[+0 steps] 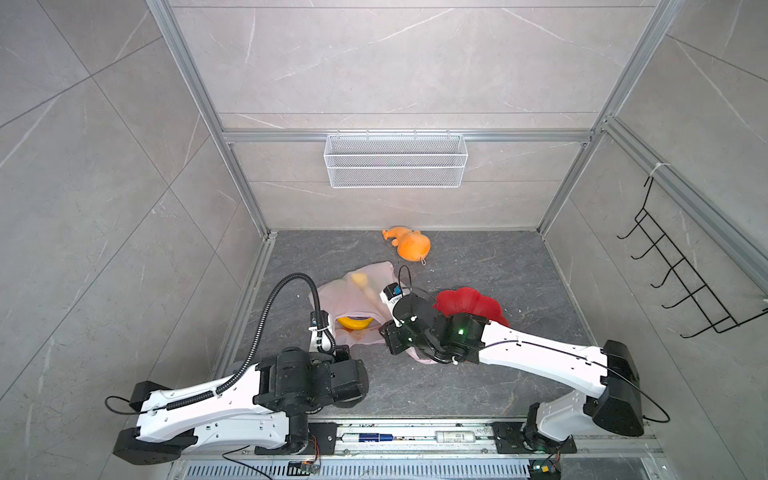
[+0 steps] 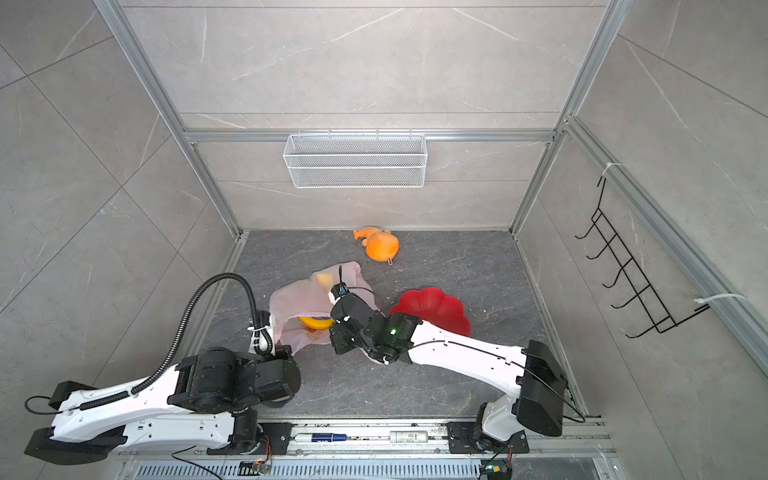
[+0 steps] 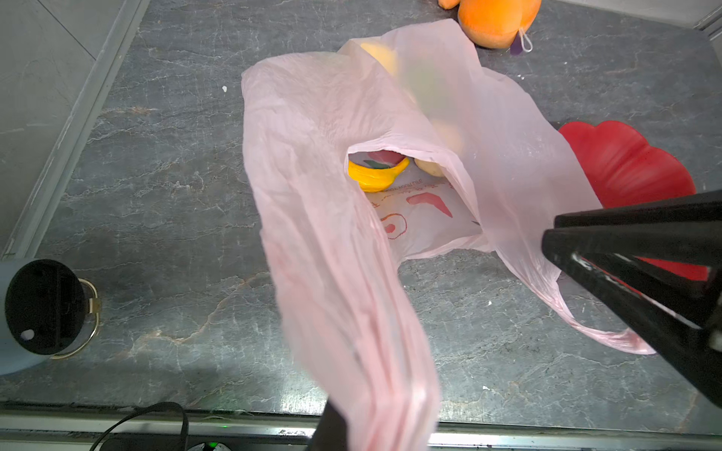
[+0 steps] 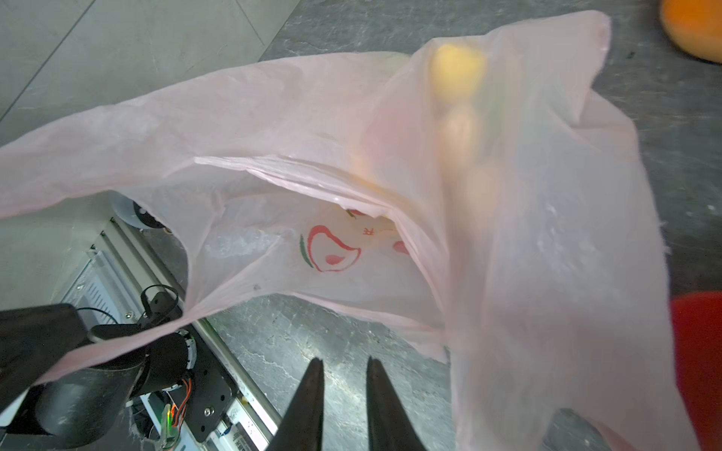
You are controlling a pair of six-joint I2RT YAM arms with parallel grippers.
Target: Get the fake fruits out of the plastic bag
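1. While my left hand was clamped on one handle loop of the thin translucent pale-pink plastic bag, the bag lay on the dark grey table, mouth held open.
2. My right hand hovered beside the other loop, jaws narrowly parted, empty.
3. A curved yellow toy banana lay inside the mouth, a beige lumpy fruit just beside it.
4. A yellowish fruit showed blurred through the film.
5. A red flower-shaped plate sat beside the bag.

White shells, black joints: left arm, 7 o'clock; right arm, 4 o'clock. Ribbed black hose over left, green wrist light on right. Tapered black fingers on right gripper.
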